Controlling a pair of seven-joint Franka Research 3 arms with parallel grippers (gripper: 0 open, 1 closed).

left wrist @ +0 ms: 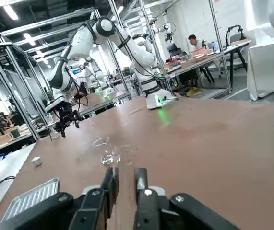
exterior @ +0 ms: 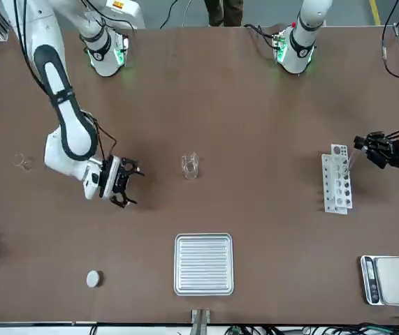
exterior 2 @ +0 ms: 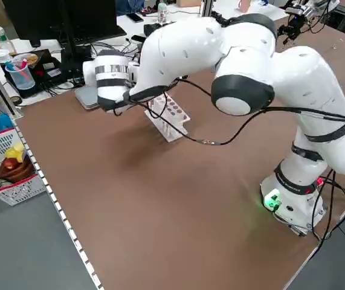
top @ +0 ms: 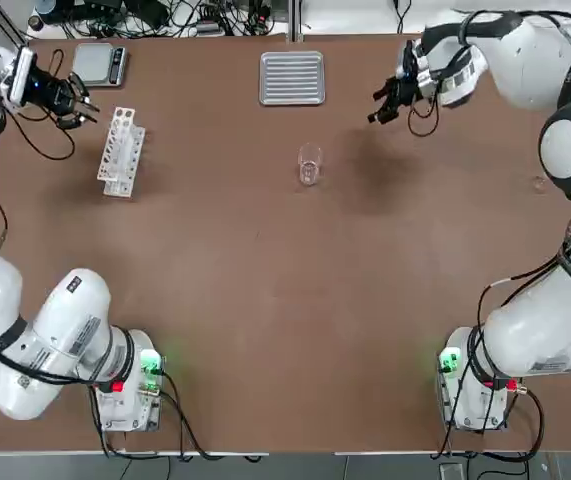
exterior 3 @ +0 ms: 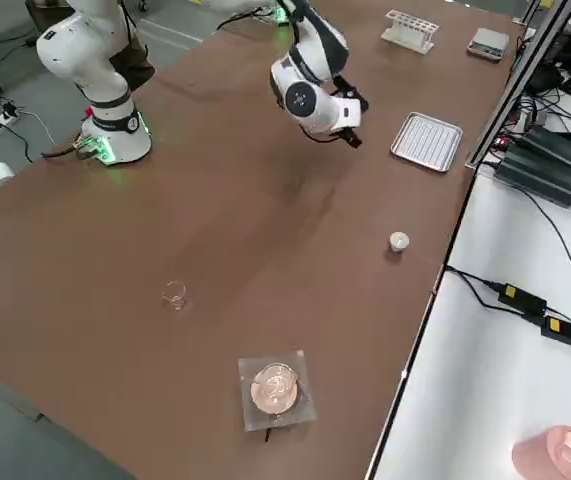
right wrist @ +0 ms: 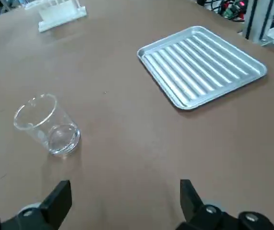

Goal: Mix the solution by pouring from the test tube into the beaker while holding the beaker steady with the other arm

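Observation:
The beaker (top: 309, 165) stands upright at the table's middle, also seen in the front view (exterior: 189, 166) and the right wrist view (right wrist: 46, 124). My right gripper (top: 380, 108) hovers open to the beaker's right and a little beyond it, apart from it, with nothing between its fingers (right wrist: 60, 196). My left gripper (top: 83, 108) is at the far left, just beyond the white rack (top: 121, 150). Its fingers (left wrist: 109, 184) stand shut with only a narrow gap. I cannot make out the test tube in any view.
A ribbed metal tray (top: 292, 78) lies at the far middle and a small scale (top: 100, 63) at the far left. A small glass piece (exterior: 22, 162), a white round cap (exterior: 93, 279) and a dish on a plastic sheet (exterior 3: 276, 388) lie on the robot's right side.

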